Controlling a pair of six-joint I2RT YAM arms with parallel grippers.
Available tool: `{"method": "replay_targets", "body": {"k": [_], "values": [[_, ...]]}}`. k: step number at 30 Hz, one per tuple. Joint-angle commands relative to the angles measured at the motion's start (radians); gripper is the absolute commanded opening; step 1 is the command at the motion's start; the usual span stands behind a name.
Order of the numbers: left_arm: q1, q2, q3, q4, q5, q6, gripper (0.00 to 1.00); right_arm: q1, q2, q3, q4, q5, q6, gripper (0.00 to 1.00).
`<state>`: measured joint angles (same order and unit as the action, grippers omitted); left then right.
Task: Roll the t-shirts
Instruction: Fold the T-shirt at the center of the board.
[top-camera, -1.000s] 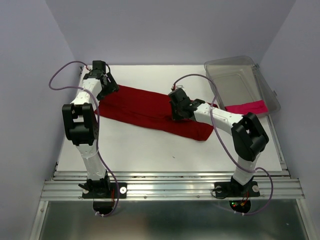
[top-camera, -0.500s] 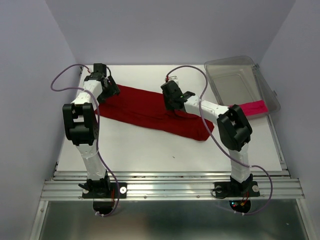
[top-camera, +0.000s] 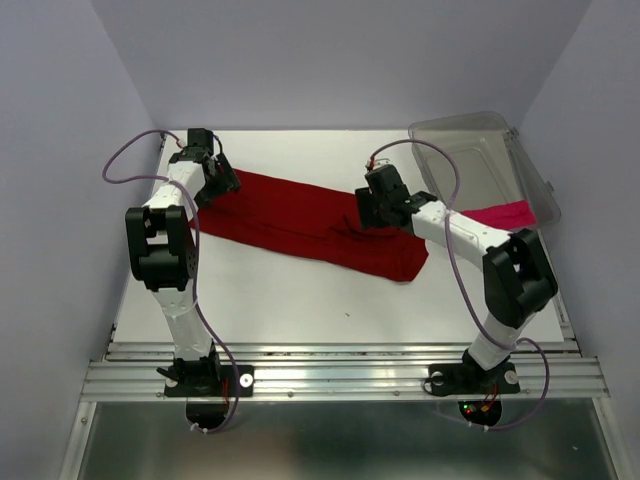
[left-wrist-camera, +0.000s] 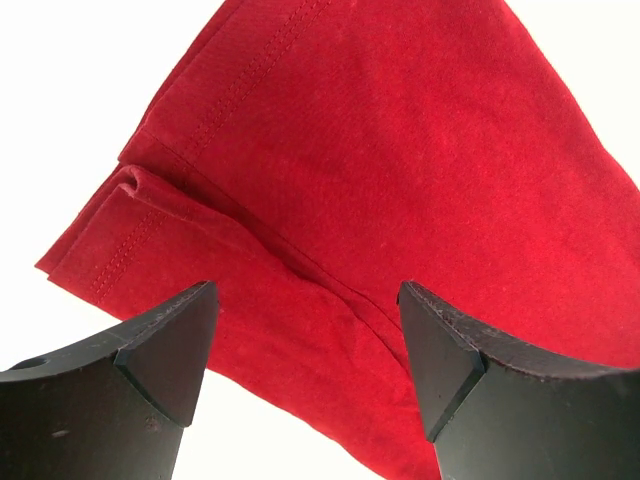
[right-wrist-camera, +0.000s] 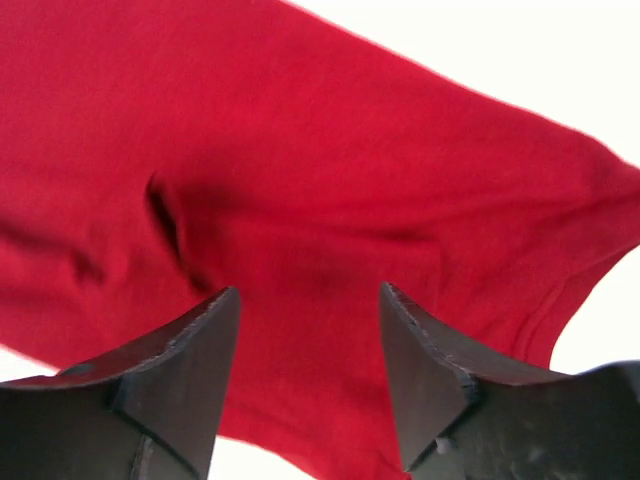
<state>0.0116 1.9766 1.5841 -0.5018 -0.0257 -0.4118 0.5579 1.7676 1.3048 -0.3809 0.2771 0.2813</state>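
A dark red t-shirt (top-camera: 300, 218) lies folded into a long band across the white table, running from the far left to the middle right. My left gripper (top-camera: 222, 186) hangs open over the band's left end, where a hemmed sleeve (left-wrist-camera: 130, 240) shows; nothing sits between its fingers (left-wrist-camera: 170, 345). My right gripper (top-camera: 372, 212) is open just above the right half of the red shirt (right-wrist-camera: 330, 190), its jaws apart with only cloth below them. A magenta-pink t-shirt (top-camera: 495, 214) lies inside the near end of the clear bin.
The clear plastic bin (top-camera: 480, 160) stands at the far right corner of the table, partly over its edge. Purple cables loop from both arms. Bare white tabletop (top-camera: 330, 300) lies in front of the red shirt.
My right gripper was shut low on the red shirt's middle; it opened, let go of the cloth and swung right toward the bin. The left arm stayed in place.
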Motion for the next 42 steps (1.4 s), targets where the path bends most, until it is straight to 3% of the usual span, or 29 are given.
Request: {"method": "replay_targets", "body": {"k": [1, 12, 26, 42], "values": [[-0.009, -0.033, -0.006, 0.012, 0.009, 0.002, 0.83, 0.011, -0.083, -0.094, 0.085, -0.127, -0.134, 0.65], [-0.048, -0.028, -0.006, 0.011, 0.013, -0.002, 0.83, 0.043, -0.010, -0.067, 0.070, -0.035, -0.404, 0.65], [-0.050, 0.007, 0.033, -0.004, 0.013, -0.005, 0.83, 0.062, 0.105, -0.041, 0.091, 0.005, -0.444, 0.65], [-0.050, 0.011, 0.042, -0.012, 0.009, 0.005, 0.83, 0.062, 0.150, 0.011, 0.165, 0.112, -0.389, 0.32]]}}
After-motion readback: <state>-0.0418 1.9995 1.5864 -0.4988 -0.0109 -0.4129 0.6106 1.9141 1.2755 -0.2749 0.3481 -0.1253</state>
